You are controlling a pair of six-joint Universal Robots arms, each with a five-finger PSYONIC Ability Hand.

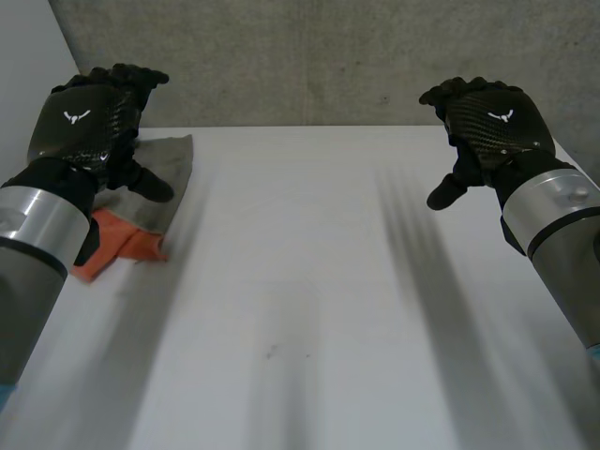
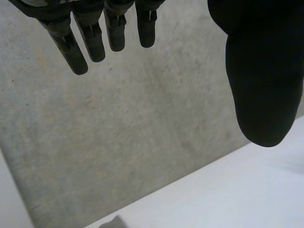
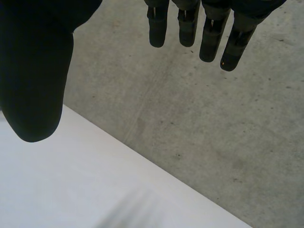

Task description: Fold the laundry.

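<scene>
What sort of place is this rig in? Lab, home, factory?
Likely a lab or test cell, not a home: a plain white table, a raw concrete wall behind it, and just a grey cloth and an orange cloth by the left hand.

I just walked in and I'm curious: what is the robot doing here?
The robot is meant to fold laundry, but it holds nothing right now. Both the left hand and the right hand are open, above the white table. A grey cloth and an orange cloth lie at the table's left side, by the left hand.
</scene>
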